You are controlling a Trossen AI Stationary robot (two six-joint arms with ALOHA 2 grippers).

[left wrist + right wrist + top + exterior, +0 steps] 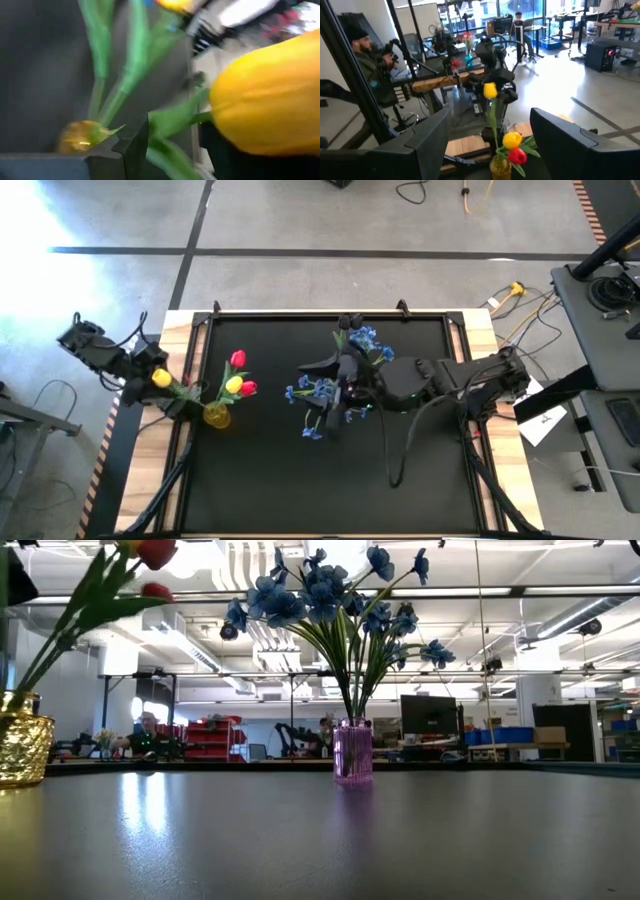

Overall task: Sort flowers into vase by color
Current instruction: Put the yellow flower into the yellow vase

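I can't make out a single readable word, number, brand or sign from my seat in any of the four views. The white sheet (541,423) lying at the right of the high view, beside the table's edge, carries a dark mark, but it is too small for me to read. The monitors (428,716) and the blue bins (512,734) in the room at the right of the low view show no lettering I can tell.
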